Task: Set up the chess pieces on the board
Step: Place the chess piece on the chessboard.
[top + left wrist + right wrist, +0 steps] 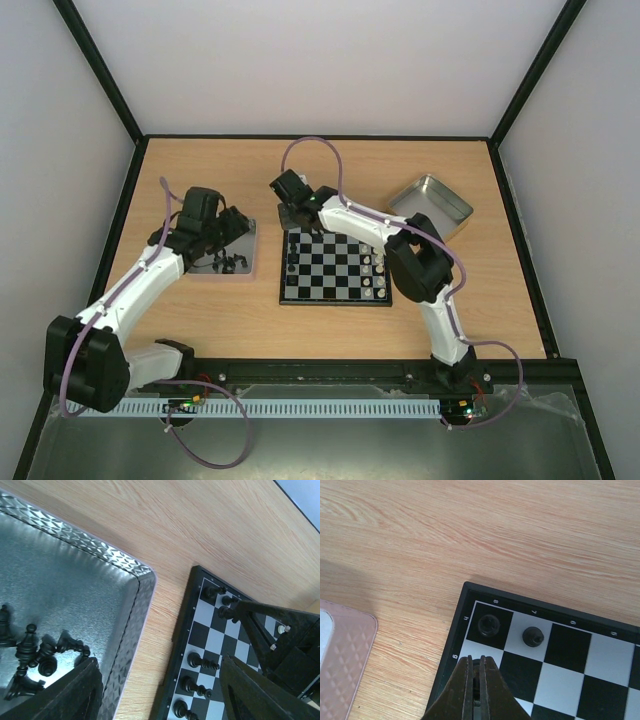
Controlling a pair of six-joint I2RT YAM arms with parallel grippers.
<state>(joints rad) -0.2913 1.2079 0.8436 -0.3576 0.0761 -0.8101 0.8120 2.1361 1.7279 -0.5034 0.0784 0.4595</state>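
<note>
At the far left corner of the board (457, 630), the right gripper (476, 680) hangs with its two fingers pressed together, the tips over the edge square next to the corner one; a dark sliver shows between the tips, but I cannot tell whether it is a pinched piece or only shadow; just beyond them two black chess pieces (489, 625) stand on the corner square and the square beside it. If a piece is held, the step looks to be seating it on that edge square; that calls for a slow, straight descent to the middle of the square, a release only once the base sits flat, and a straight lift so the close neighbours are not clipped. To the left of the board, the left gripper (159, 680) hovers with fingers well apart over the board-side edge of a metal tray (125, 565), where more black pieces lie tumbled together; it would do best to take one lying clear of the heap. From above, the right arm covers the board's far edge, so the count there is hidden; the pale pieces (378, 280) along the board's right side are too small to name; a second tray (430, 205) sits beyond the board's far right corner, its inside hard to read.
</note>
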